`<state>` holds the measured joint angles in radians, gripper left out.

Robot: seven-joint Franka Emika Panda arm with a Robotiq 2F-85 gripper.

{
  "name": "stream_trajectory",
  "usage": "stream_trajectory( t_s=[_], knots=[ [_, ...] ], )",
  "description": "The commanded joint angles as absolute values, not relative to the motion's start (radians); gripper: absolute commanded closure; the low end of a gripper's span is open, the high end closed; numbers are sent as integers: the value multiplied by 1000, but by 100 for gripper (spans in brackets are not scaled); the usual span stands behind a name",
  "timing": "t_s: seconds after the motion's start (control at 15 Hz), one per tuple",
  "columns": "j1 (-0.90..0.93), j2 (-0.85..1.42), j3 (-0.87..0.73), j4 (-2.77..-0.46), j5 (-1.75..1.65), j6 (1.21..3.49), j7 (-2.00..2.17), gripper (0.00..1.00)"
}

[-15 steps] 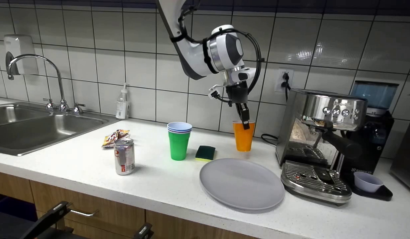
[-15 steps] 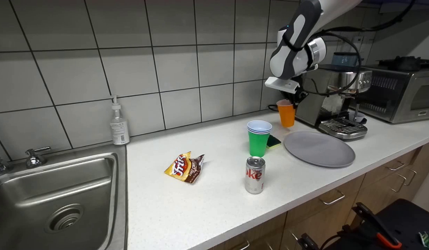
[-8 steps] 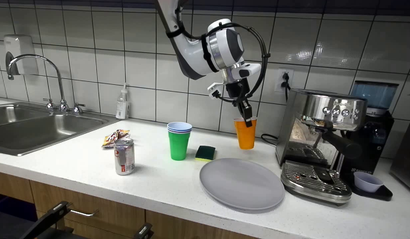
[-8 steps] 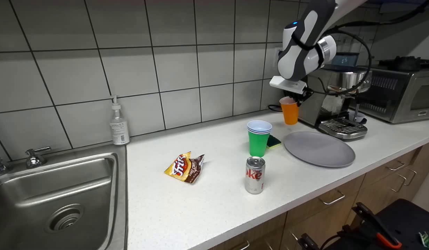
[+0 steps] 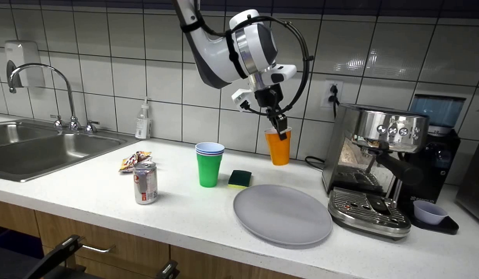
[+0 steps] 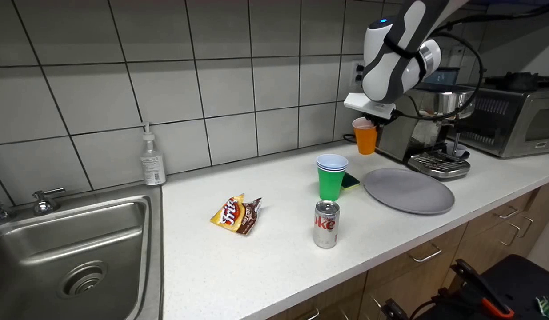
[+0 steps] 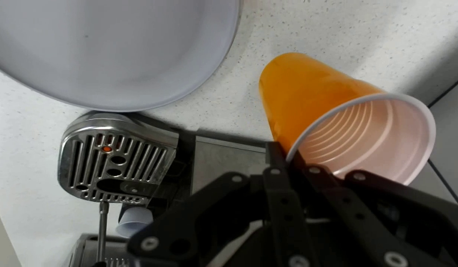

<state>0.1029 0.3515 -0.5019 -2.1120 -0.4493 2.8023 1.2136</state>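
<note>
Aloft, cup [image 5: 278, 150] (orange) in tool [image 7: 287, 155].

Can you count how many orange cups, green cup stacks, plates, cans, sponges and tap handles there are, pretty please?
Orange cup: 1, held in the fingers
Green cup stack: 1
Plate: 1
Can: 1
Sponge: 1
Tap handles: 2
Total: 7

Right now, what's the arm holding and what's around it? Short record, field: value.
held: orange cup, slightly tilted, above the counter
grip: fingers shut on its rim, one either side of the wall
contents: cannot tell, inside bottom hidden
upright: green cup stack, soda can, soap bottle
lying: gray plate beside espresso machine, sponge beside the stack, snack bag
</note>
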Motion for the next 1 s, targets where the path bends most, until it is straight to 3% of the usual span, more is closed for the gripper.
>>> stream_trajectory(
  t_s=[0.0,0.93],
  knots=[
    [136,265,-526,-2194,-529,2845,1255,99],
    [204,47,-524,-2359,-572,2856,1243,99]
  ],
)
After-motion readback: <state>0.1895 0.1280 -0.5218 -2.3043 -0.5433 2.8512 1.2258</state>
